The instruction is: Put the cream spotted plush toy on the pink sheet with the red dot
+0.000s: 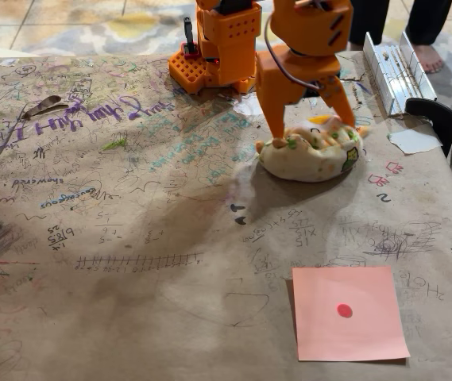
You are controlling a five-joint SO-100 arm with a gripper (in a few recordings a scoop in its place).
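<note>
Straddling the cream spotted plush toy (311, 151), orange fingers (274, 119) sit spread wide around it; plush lies long axis left-right on desk (130, 238), well above-left of pink sheet (348, 312).

Open scribbled table (130, 238) is seen between the cream spotted plush toy (309, 151) and the pink sheet with the red dot (346, 311); nothing is placed between. The far side is blocked by the arm's orange base (214, 55).
</note>
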